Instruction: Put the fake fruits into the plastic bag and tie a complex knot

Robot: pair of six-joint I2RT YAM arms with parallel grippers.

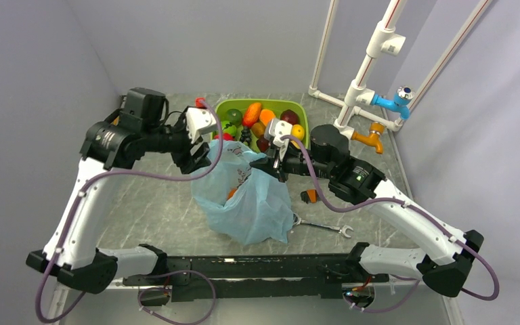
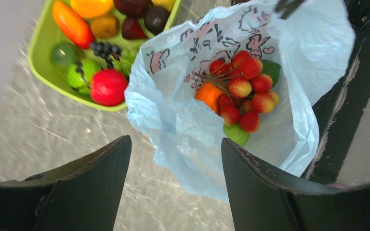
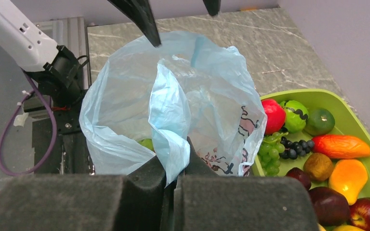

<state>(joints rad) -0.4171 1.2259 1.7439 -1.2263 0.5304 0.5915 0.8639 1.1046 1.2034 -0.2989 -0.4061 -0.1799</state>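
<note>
Top external, items on table:

1. Bag: light blue, thin, crinkly. Centre of table, slumped, mouth up and open, betw. my two claws.
2. Tray: lime green, just far of bag. Holds loose fruits, mixed red, orange, yellow, green, dark purple.
3. Wrench: flat on table, just beside bag's near-right edge.
4. Small orange piece: right of bag, partly under my right arm; can't tell what it is.
5. Pipe frame: white, far right corner, w/ one blue and one orange fitting.

Left claw, at bag's far-left rim. Left wrist view: jaws spread wide, nothing betw. them, bag mouth below.
Contents seen in bag:
- ball bunch, red-yellow, on top
- orange fruit, touching bunch on its left
- green fruit, under bunch's near side

Tray left of bag in this view, red fruit and dark grapes at the end next to the bag.

Right claw, at bag's right rim. Right wrist view: jaws pressed together on a fold of bag rim; the fold stands up out of the pinch. Left claw's fingertips at bag's opposite rim, apart. Tray beside bag.
</note>
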